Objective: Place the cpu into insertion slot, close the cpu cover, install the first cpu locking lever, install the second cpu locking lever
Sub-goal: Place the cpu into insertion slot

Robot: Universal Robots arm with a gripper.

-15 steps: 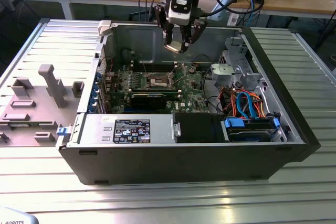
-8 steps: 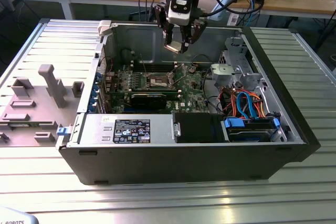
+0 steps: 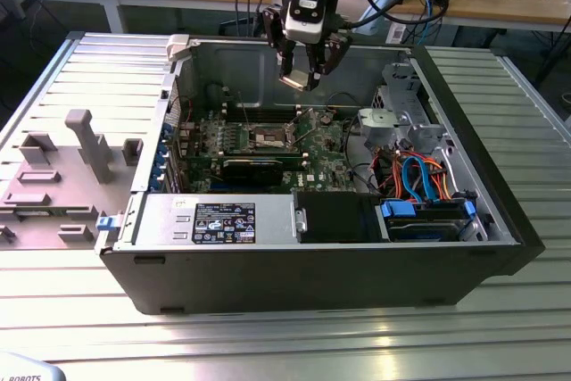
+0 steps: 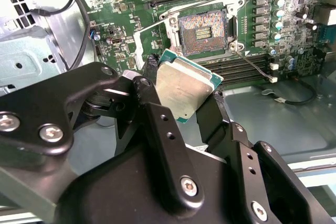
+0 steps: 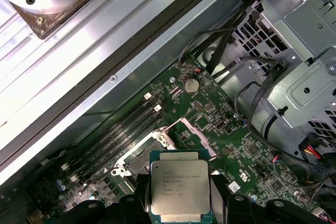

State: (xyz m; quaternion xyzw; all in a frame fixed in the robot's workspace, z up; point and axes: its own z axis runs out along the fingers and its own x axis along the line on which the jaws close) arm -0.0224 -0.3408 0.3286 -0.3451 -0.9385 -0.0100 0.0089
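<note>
You see the jaws closed on the cpu (image 4: 184,87). One black finger (image 4: 157,124) presses on each of two opposite edges, and the silvery-grey top faces the cameras in both wrist views.

In the exterior view the cpu (image 3: 297,80) hangs in the air inside the open computer case (image 3: 312,283), close to the case's back wall. It is above the green circuit board (image 3: 326,144) and touches nothing except the jaws. In the second wrist view the chip sits a little tilted between the fingers.

The insertion slot (image 4: 202,30) is uncovered, and its dark square with the contact field is plain to see. The cpu is apart from it and not yet over its middle. In the first wrist view the cpu (image 5: 179,184) hides part of the slot (image 5: 140,162). The cpu cover (image 5: 197,139) stands lifted beside the slot, so the slot is open from above.

The case lies on its side in the middle of the counter (image 3: 268,345), with its open side up. A grey plastic fixture (image 3: 62,176) rests near the counter's edge on the exterior view's left. Inside the case a metal drive cage (image 3: 397,118) sits on the exterior view's right of the board, with coloured cables (image 3: 419,176) just beside it.
</note>
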